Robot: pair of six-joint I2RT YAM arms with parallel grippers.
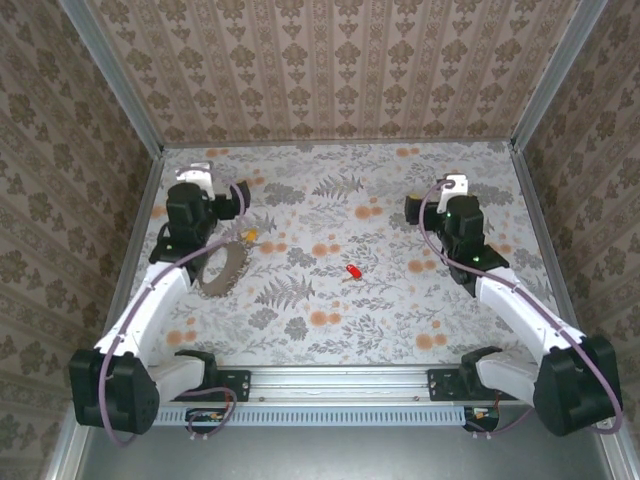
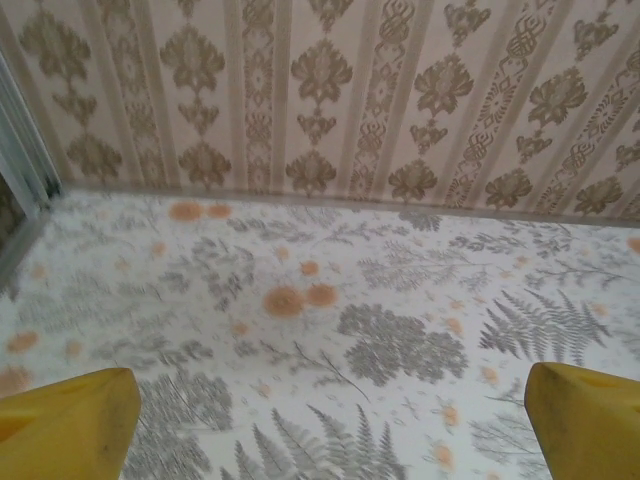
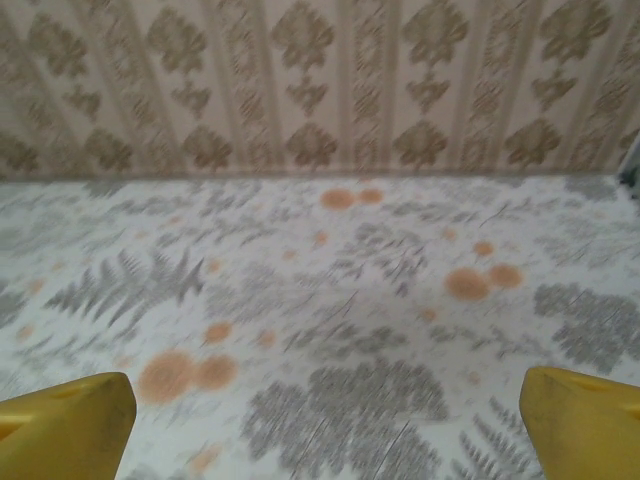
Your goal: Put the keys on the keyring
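The task looks to be at its start: the left gripper (image 2: pixel 330 410) and right gripper (image 3: pixel 325 405) both stand wide open and empty over the far table (image 1: pixel 400 330). The red-headed key (image 1: pixel 352 271) lies loose mid-table. A small yellow piece (image 1: pixel 250 236), perhaps another key, and a brownish ring (image 1: pixel 222 268) lie beside the left arm. Next, one gripper probably needs to descend for a fine pinch on the tiny flat key.

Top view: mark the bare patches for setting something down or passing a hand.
Free: the far strip under the back wall; the stretch between the red key and the right arm; the near strip by the rail. Crowded: beside the left arm, with a brownish ring and yellow piece.
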